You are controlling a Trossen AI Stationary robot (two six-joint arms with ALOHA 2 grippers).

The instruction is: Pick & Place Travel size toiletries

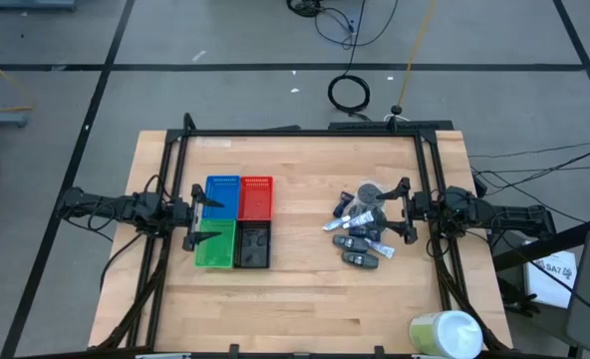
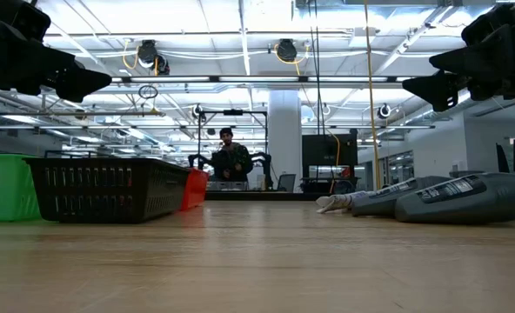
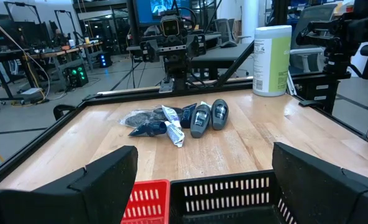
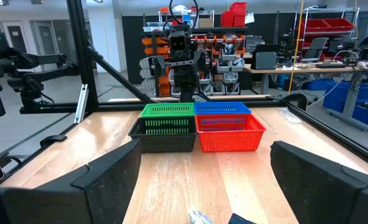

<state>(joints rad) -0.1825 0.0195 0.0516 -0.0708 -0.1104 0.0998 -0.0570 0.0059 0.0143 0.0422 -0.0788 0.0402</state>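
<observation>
The travel size toiletries [image 1: 360, 234] are heaped on the table [image 1: 305, 299] near its right edge, just beside the right gripper [image 1: 403, 211], which is held spread and empty. The left gripper [image 1: 197, 216], likewise spread and empty, is found at the trays [image 1: 239, 221] toward the left edge, well apart from the heap.

A grey floor [image 1: 245, 35] marked with dark lines lay around the pale wooden surface [image 1: 305, 299] in the high view. A coiled black cable [image 1: 349, 93] lay on the floor at the upper middle of that frame, and a yellow cord [image 1: 412, 55] ran down beside it. In the low view, long ceiling lights [image 2: 240, 39] shone across the upper part of the frame, a white pillar [image 2: 284, 139] stood at the centre, and a person [image 2: 230, 159] stood far behind. Red bins on shelving [image 4: 324, 28] showed at the upper right of the right wrist view.
</observation>
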